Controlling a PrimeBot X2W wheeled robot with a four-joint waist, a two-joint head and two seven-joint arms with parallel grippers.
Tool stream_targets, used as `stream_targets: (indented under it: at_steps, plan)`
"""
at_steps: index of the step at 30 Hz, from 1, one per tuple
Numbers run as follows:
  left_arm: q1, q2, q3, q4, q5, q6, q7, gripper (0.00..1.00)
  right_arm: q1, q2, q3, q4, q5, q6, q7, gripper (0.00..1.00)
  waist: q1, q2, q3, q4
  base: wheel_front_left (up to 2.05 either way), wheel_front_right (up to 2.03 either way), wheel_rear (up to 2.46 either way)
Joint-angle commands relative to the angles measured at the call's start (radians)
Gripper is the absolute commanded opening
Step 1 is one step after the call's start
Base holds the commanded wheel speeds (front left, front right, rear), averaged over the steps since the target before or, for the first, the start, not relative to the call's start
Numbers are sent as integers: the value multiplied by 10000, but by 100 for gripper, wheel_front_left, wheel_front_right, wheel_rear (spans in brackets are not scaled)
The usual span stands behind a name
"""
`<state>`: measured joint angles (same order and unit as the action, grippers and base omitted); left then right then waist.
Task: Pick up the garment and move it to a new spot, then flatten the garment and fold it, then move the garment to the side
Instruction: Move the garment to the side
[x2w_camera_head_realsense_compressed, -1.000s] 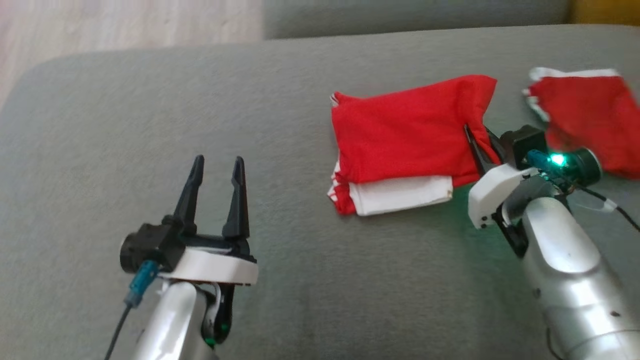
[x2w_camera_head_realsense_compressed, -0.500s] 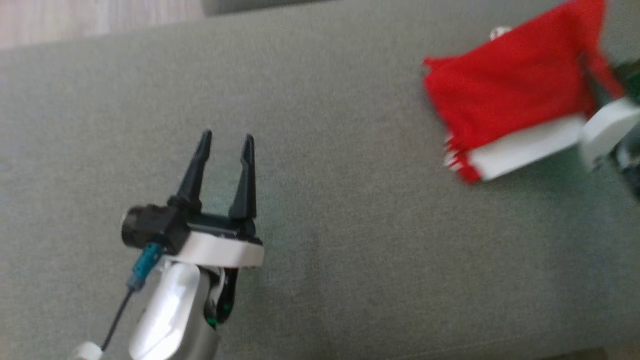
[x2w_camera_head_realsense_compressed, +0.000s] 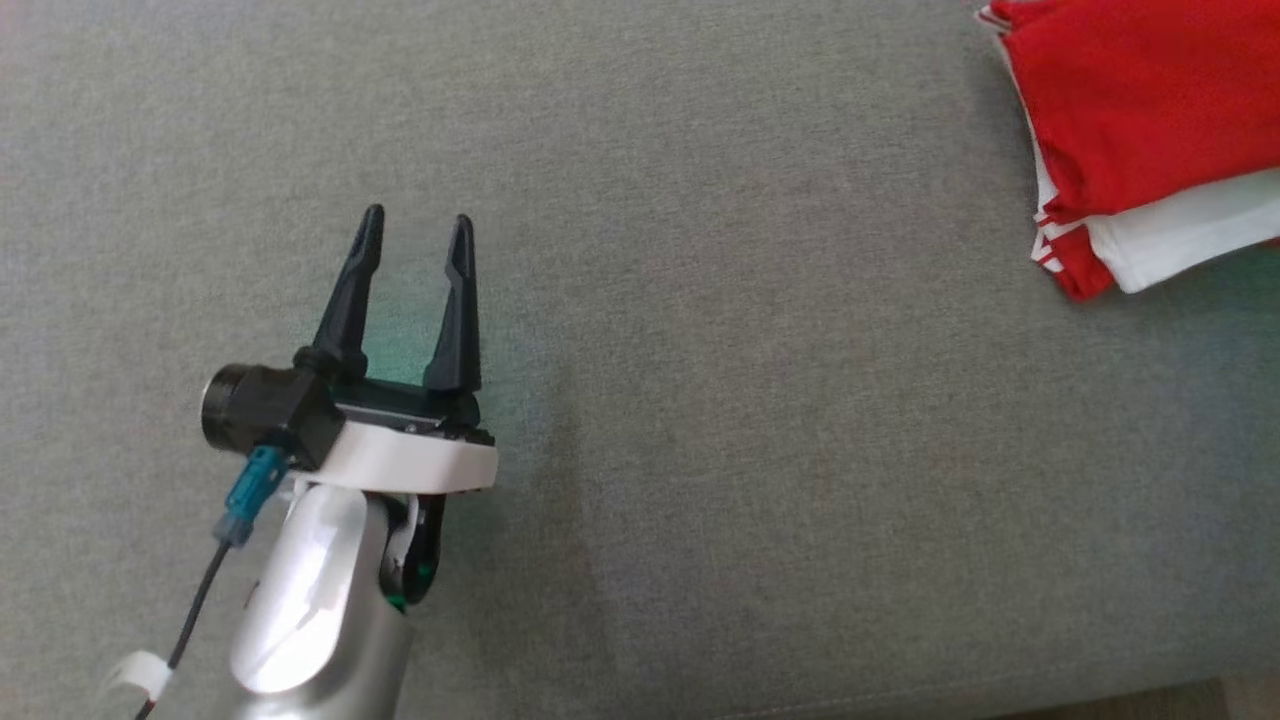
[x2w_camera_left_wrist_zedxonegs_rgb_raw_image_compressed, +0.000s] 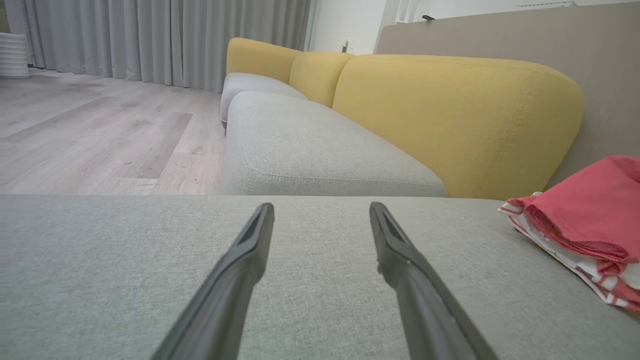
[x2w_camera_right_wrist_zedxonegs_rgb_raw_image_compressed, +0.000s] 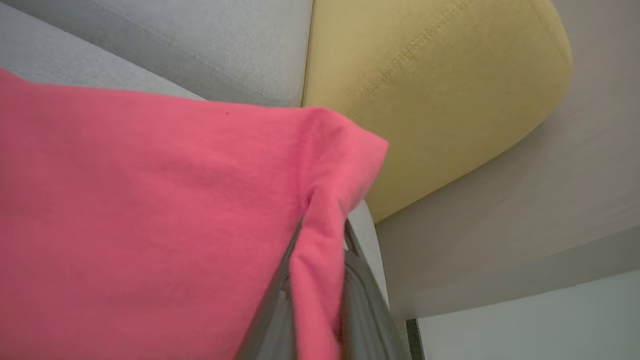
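The folded red and white garment lies at the upper right edge of the head view on the grey sofa seat. It also shows at the right of the left wrist view as a red and white stack, the garment. My right gripper is shut on a fold of the garment, which drapes over its fingers in the right wrist view. My left gripper is open above bare seat at the lower left, well to the left of the garment, with nothing between its fingers.
A second grey seat cushion and yellow back cushions stand beyond the seat in the left wrist view. Wooden floor and grey curtains lie to the left. The seat's front edge runs along the bottom right.
My right gripper has moved the garment to the right, so the garment now sits at the frame's upper right and my right arm has left the picture. The left gripper stays open over the seat.
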<state>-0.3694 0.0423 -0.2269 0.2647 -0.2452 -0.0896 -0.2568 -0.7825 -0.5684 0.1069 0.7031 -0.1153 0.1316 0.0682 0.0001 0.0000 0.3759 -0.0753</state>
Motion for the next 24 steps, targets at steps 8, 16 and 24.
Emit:
stream_targets:
  at_steps: [8,16,24]
  plan:
    - [-181,95,570,-158,172,-136,-49,100,-58,84,-807,54,-355,-9,-117,100,-1,0,-221,-9,0,0,0]
    - [261,86,854,-7,147,-62,-49,100,206,1178,-892,-472,-304,-9,-467,100,-1,0,-1533,-74,0,0,0]
    - [937,82,1266,-163,51,236,-49,100,1180,2979,-640,-1808,457,-9,-1265,100,-1,0,-2809,66,0,0,0]
